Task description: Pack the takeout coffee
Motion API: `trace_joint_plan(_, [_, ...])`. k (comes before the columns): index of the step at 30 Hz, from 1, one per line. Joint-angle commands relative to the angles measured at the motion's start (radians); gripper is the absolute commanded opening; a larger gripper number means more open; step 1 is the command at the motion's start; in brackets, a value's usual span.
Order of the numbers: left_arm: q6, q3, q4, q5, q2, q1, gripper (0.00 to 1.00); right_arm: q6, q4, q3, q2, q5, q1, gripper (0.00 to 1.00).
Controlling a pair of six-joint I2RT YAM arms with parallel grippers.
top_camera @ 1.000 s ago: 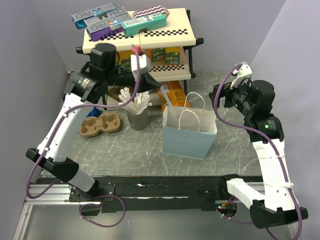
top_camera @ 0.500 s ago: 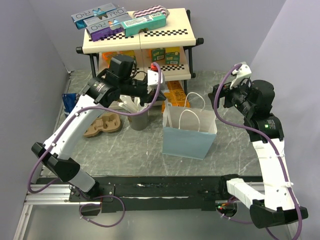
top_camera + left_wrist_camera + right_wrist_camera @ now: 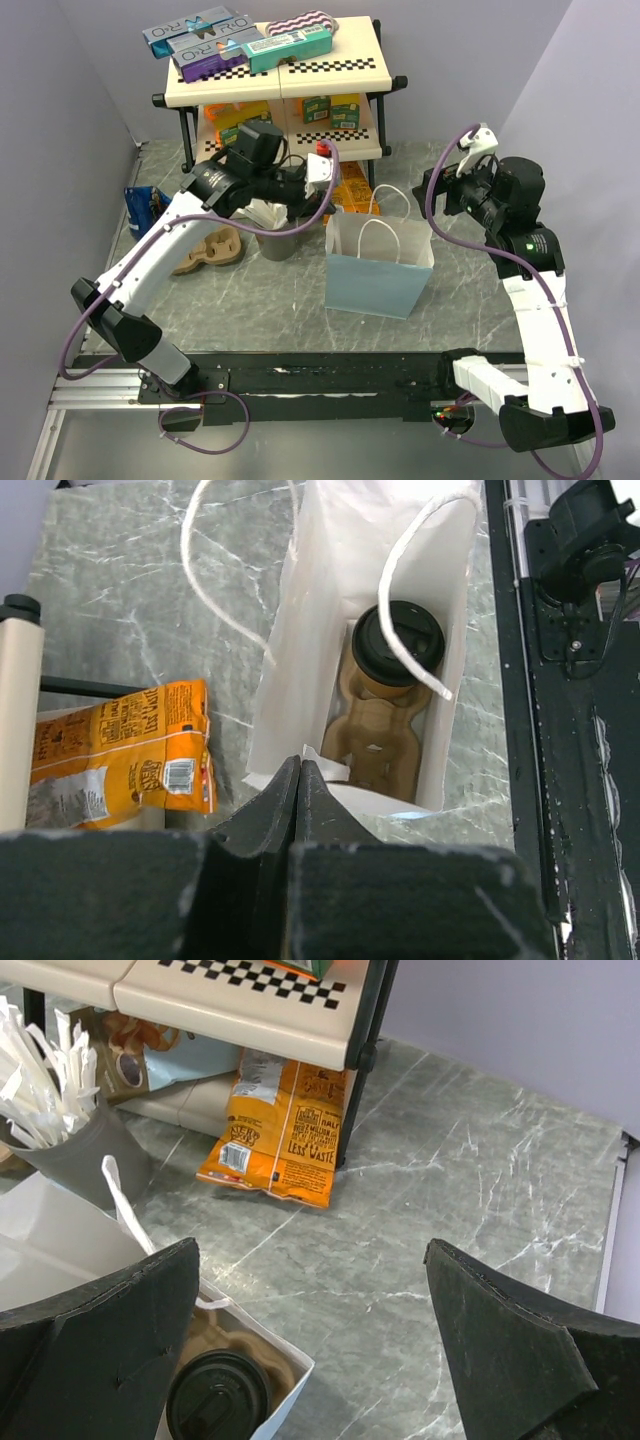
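Observation:
The takeout coffee (image 3: 398, 645), a tan cup with a black lid, stands in a brown pulp carrier (image 3: 385, 735) inside the white-lined blue paper bag (image 3: 300, 630). Its lid also shows in the right wrist view (image 3: 218, 1395). In the top view the bag (image 3: 378, 270) hides the cup. My left gripper (image 3: 300, 765) is shut on a thin white stick, above the bag's far-left rim (image 3: 330, 190). My right gripper (image 3: 310, 1250) is open and empty, hovering right of the bag (image 3: 442, 195).
A second pulp carrier (image 3: 205, 250) lies left of a grey cup of white sticks (image 3: 275, 235). An orange snack pack (image 3: 280, 1130) lies under the shelf rack (image 3: 280, 75) behind the bag. A blue packet (image 3: 140, 205) lies at the far left.
My left arm has come down towards the bag's rim. The right arm has hardly moved.

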Motion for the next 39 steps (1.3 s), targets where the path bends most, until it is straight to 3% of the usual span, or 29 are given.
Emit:
trace_joint_plan(1, [0.011, 0.003, 0.028, -0.007, 0.009, -0.021, 0.02, 0.018, 0.017, 0.012, -0.006, -0.017, -0.007, 1.0])
trace_joint_plan(4, [-0.009, 0.012, 0.034, -0.017, 0.024, -0.022, 0.31, 0.018, 0.014, 0.003, -0.012, -0.023, -0.005, 1.0])
trace_joint_plan(5, [-0.019, 0.024, 0.036, -0.022, 0.026, -0.022, 0.48, 0.015, 0.014, 0.003, -0.012, -0.024, -0.005, 1.0])
trace_joint_plan(10, [-0.044, 0.056, 0.062, -0.082, -0.018, -0.021, 0.77, -0.022, -0.042, 0.029, -0.009, -0.049, -0.005, 1.0])
trace_joint_plan(12, [-0.033, 0.066, 0.071, -0.105, -0.041, -0.021, 0.96, -0.076, -0.079, 0.06, -0.007, -0.069, -0.005, 1.0])
trace_joint_plan(13, [-0.033, 0.07, 0.071, -0.119, -0.064, -0.019, 0.99, -0.1, -0.119, 0.072, -0.006, -0.096, -0.005, 1.0])
trace_joint_plan(17, [-0.049, 0.081, 0.082, -0.227, -0.11, 0.005, 0.99, -0.198, -0.205, 0.142, 0.01, -0.104, -0.007, 1.0])
trace_joint_plan(23, [-0.268, 0.064, 0.24, -0.342, -0.179, 0.21, 0.99, -0.228, -0.449, 0.388, 0.167, -0.112, -0.007, 1.0])
trace_joint_plan(24, [-0.292, 0.066, 0.281, -0.365, -0.195, 0.252, 0.99, -0.216, -0.451, 0.415, 0.177, -0.109, -0.005, 1.0])
trace_joint_plan(26, [-0.352, 0.064, 0.312, -0.424, -0.207, 0.281, 0.99, -0.086, -0.385, 0.442, 0.189, 0.059, 0.004, 1.0])
trace_joint_plan(30, [-0.424, 0.046, 0.349, -0.439, -0.235, 0.348, 0.99, 0.051, -0.411, 0.555, 0.264, 0.258, 0.007, 1.0])
trace_joint_plan(39, [-0.573, 0.004, 0.416, -0.484, -0.219, 0.45, 1.0, 0.078, -0.37, 0.568, 0.258, 0.18, 0.01, 1.0])
